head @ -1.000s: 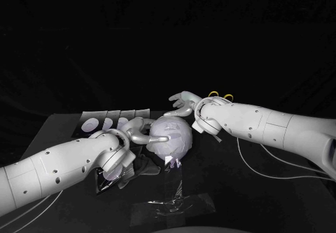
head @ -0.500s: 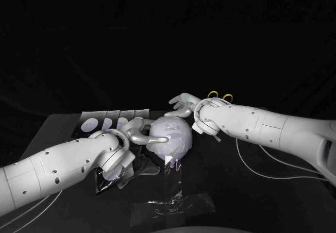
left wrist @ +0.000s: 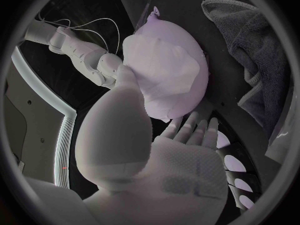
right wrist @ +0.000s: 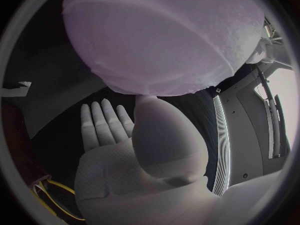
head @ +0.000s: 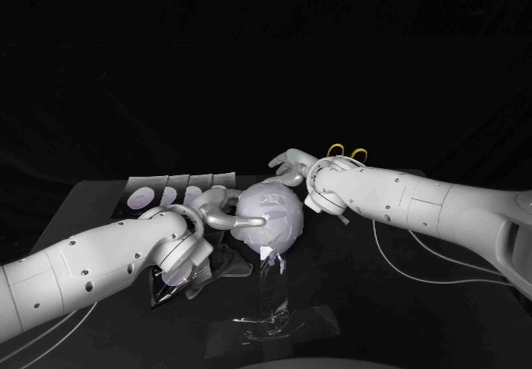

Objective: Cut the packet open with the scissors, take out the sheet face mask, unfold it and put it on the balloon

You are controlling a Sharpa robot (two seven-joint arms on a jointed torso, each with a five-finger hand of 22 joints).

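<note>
Near edge of table (head: pixel 100 204): crumpled clear film (head: pixel 271 323). Beyond it, dark cloth (head: pixel 227 261) beside my left wrist. My left hand (head: pixel 222 211): fingers spread, gripping nothing, thumb against side of balloon (head: pixel 275 215). Balloon at table centre, sheet mask (left wrist: pixel 165 65) draped over it. My right hand (head: pixel 294 171): fingers apart, empty, touching balloon's far side. Far left: row of packets (head: pixel 166 191). Farthest: yellow-handled scissors (head: pixel 346 150) behind my right wrist.

The right arm (head: pixel 427 201) crept inward
Its forearm slid slightly further in over the table (head: pixel 94 204), towards the balloon (head: pixel 275 215).
</note>
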